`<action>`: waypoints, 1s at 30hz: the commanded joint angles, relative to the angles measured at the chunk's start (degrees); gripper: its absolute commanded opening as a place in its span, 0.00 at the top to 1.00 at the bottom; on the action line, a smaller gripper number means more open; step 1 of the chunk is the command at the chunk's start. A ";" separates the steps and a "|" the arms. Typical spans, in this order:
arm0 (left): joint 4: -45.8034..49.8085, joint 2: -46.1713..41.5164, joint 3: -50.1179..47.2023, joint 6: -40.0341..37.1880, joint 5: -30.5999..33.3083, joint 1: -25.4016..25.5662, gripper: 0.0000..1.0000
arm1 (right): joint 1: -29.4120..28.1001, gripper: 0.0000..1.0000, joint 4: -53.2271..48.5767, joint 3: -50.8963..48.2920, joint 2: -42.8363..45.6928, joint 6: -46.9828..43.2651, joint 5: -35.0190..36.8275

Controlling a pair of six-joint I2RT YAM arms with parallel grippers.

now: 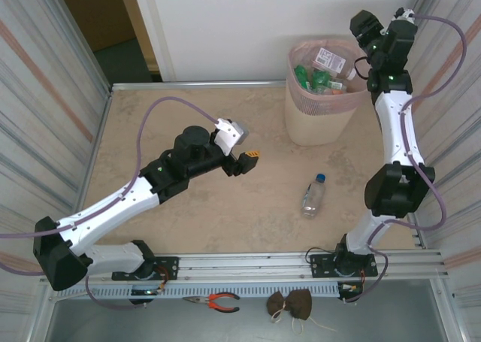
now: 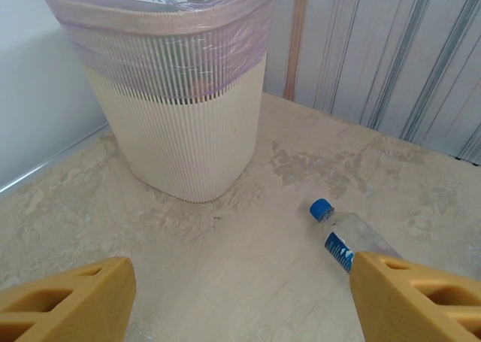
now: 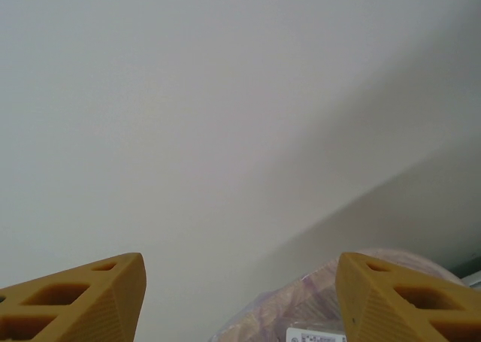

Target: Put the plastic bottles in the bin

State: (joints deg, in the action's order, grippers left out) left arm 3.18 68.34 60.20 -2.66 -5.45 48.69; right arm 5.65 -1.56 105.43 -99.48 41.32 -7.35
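One clear plastic bottle with a blue cap and blue label lies on the table in front of the bin. In the left wrist view this bottle lies just ahead of my right-hand finger, cap pointing away. My left gripper hovers open over bare table, left of the bottle. The cream bin wears a pink liner and holds green and white-labelled bottles. My right gripper is raised above the bin's right rim, open, nothing between its fingers. The liner edge shows below it.
Metal rails edge the table, with corrugated walls on the left and right and a white wall behind the bin. Pliers and a brown bundle lie on the near ledge below the arm bases.
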 commanded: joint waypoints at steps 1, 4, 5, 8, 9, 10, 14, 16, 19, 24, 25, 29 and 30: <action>-0.39 -0.95 -0.29 1.29 -0.74 -0.56 0.25 | 0.33 0.36 -0.57 -1.87 1.43 -2.17 -2.90; -0.54 -0.76 -0.40 1.71 -1.07 -0.57 0.25 | 0.26 0.37 -1.52 -4.05 3.63 -3.26 -5.49; -0.64 -0.59 -0.35 1.77 -1.13 -0.52 0.25 | 0.30 0.37 -2.29 -4.83 4.55 -3.79 -6.49; -0.72 0.41 -0.31 2.46 -1.70 -0.48 0.25 | 0.09 0.37 -5.64 -7.20 7.73 -6.49 -9.33; -0.80 0.84 -0.21 2.74 -1.98 -0.54 0.25 | 0.02 0.37 -6.96 -8.10 9.00 -7.82 -10.10; -0.86 1.47 0.04 3.15 -2.26 -0.51 0.25 | -0.02 0.37 -8.51 -8.96 10.31 -9.15 -11.00; 2.31 5.22 3.44 4.54 -3.91 -0.44 0.26 | -0.04 0.37 -14.17 -12.60 15.58 -13.69 -12.93; 4.45 7.78 5.47 6.38 -4.64 -0.45 0.26 | -0.09 0.37 -17.25 -14.15 18.51 -15.73 -13.42; 5.46 10.88 7.28 8.86 -6.98 -0.44 0.25 | -0.03 0.36 -21.84 -16.73 22.96 -18.69 -14.23; 5.11 12.78 6.97 10.78 -8.45 -0.39 0.26 | -0.48 0.37 -32.10 -20.68 29.59 -20.01 -13.12; 5.01 12.82 6.72 10.88 -8.35 -0.35 0.26 | -0.80 0.38 -34.04 -21.29 30.61 -20.12 -12.94; 5.08 12.53 6.02 11.09 -8.15 -0.60 0.25 | -3.44 0.38 -42.56 -24.94 34.56 -20.49 -9.68; 5.04 12.49 5.93 11.07 -8.26 -0.77 0.25 | -4.13 0.38 -44.23 -25.97 35.50 -20.45 -8.55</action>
State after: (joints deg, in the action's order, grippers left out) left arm 8.14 81.47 65.67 7.22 -12.51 48.62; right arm 3.14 -36.25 81.62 -66.17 22.81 -18.65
